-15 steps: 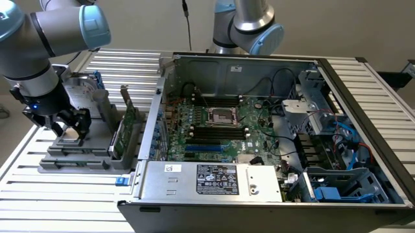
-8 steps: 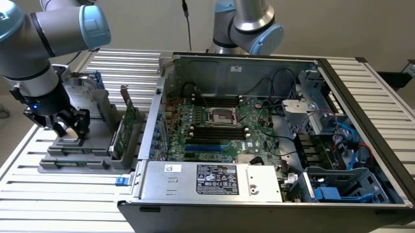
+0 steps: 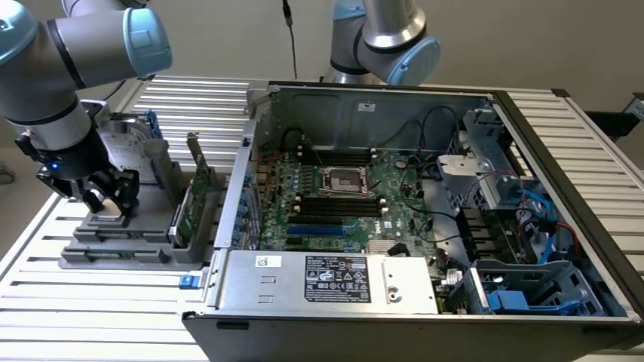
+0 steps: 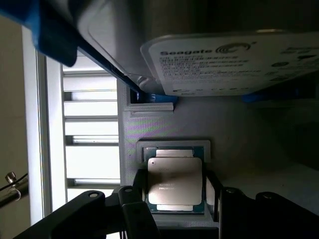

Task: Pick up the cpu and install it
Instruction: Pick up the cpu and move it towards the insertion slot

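The cpu (image 4: pixel 174 180), a small square chip with a silvery top and thin rim, lies flat in a recess of the grey parts holder (image 4: pixel 164 124). My gripper (image 4: pixel 175 195) is down over it, and the black fingers (image 4: pixel 135 199) sit tight against its two opposite edges. In the exterior view the gripper (image 3: pixel 105 197) is lowered onto the holder (image 3: pixel 121 241) at that view's left, outside the computer case. The motherboard socket (image 3: pixel 340 181) stands open and empty in the middle of the case.
A Seagate hard drive (image 4: pixel 234 59) with a white label leans in the holder just beyond the cpu. An upright green card (image 3: pixel 196 200) stands in the holder, at the end beside the case wall (image 3: pixel 237 188). Cables and drive cages (image 3: pixel 523 219) crowd the case's right side.
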`<state>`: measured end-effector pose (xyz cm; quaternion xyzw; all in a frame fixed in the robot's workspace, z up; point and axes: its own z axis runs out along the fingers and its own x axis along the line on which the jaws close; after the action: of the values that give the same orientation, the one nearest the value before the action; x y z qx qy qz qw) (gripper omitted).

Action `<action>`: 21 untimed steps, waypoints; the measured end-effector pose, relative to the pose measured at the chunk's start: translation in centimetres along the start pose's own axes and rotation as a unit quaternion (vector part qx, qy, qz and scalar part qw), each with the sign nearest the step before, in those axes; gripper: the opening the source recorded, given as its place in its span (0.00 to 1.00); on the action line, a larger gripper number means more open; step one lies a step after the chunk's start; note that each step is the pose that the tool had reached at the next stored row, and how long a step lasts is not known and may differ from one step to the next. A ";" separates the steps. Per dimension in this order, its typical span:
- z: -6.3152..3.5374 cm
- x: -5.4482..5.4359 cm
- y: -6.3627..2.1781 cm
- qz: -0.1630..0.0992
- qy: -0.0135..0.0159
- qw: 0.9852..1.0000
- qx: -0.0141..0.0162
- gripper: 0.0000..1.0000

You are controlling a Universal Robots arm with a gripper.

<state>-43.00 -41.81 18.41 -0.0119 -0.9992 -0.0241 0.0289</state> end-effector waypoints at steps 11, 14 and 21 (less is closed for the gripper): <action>-0.06 0.0 0.00 0.000 0.000 1.000 -0.001 0.55; -0.07 0.0 0.00 0.000 0.000 1.000 -0.001 0.55; -0.94 0.1 0.04 0.000 0.000 1.000 -0.002 0.55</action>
<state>-43.00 -41.81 19.36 -0.0119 -0.9992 -0.0257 0.0289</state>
